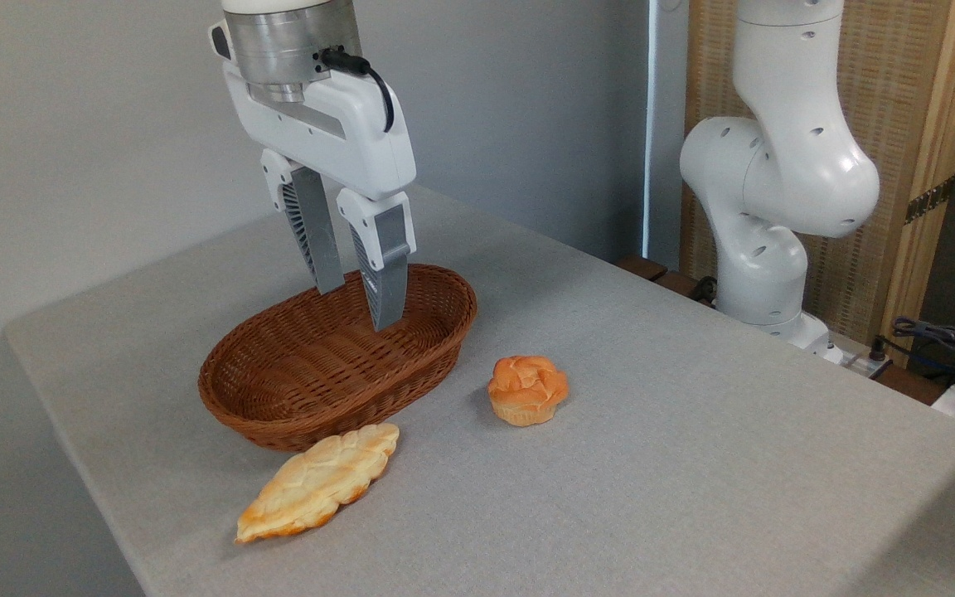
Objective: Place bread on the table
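The bread point(527, 389), a small round orange-brown bun with a knotted top, sits upright on the light-grey table point(693, 464), to the right of the basket. My gripper point(359, 307) hangs above the brown wicker basket point(336, 358), well left of the bun and apart from it. Its two grey fingers point(385, 286) point down with a wide gap between them and nothing held there.
A long flat pale-golden leaf-shaped bread point(320, 481) lies on the table just in front of the basket. The arm's white base point(776, 191) stands at the back right edge, with cables point(950, 340) and a wooden screen behind it.
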### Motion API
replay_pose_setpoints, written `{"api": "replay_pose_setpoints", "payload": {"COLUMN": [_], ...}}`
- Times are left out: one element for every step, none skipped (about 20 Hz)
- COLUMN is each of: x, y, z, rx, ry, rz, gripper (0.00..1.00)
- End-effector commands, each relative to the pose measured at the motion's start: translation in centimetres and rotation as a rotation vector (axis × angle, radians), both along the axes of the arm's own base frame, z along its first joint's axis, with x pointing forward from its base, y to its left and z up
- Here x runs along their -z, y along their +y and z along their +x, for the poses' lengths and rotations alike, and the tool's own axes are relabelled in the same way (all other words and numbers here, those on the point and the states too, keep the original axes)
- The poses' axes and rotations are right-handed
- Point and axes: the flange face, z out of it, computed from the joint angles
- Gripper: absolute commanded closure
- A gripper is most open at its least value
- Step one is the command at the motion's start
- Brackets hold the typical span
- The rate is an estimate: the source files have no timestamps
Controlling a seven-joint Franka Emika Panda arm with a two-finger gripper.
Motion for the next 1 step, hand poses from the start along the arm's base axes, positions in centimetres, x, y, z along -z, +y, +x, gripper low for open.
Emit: {"api": "replay_pose_setpoints", "payload": {"x": [-0.49], "y": [0.22], "z": [0.1], "rx": [-0.018], "ry": [0.01], "rz": [0.013], "gripper": [0.0]}}
